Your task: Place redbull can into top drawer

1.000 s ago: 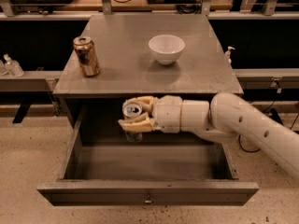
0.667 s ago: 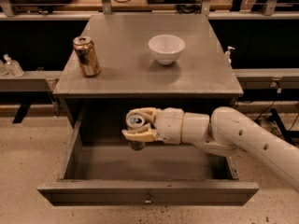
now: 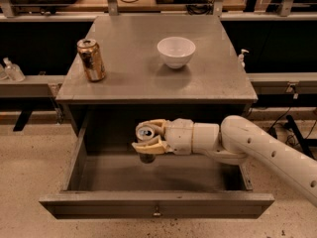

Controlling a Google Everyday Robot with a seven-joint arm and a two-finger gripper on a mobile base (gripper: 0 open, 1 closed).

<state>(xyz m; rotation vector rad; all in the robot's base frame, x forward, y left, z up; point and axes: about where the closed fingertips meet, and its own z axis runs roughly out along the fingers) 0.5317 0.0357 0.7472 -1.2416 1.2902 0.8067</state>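
The top drawer [image 3: 148, 205] of the grey cabinet is pulled wide open, with its small metal knob at the front centre. My gripper [image 3: 147, 137] reaches in from the right over the drawer's inside and is shut on the redbull can [image 3: 145, 134]. The can stands upright between the fingers; its silver top shows and its dark lower end hangs just above the drawer floor [image 3: 163, 173]. Most of the can's body is hidden by the fingers.
On the cabinet top [image 3: 143, 78] stand a golden-brown can [image 3: 91, 59] at the left and a white bowl [image 3: 176, 51] at the centre back. My arm [image 3: 267, 150] crosses the drawer's right side. Shelves run along both sides.
My gripper has carried the redbull can lower into the open drawer and a little to the right. The brown can and the bowl have not moved.
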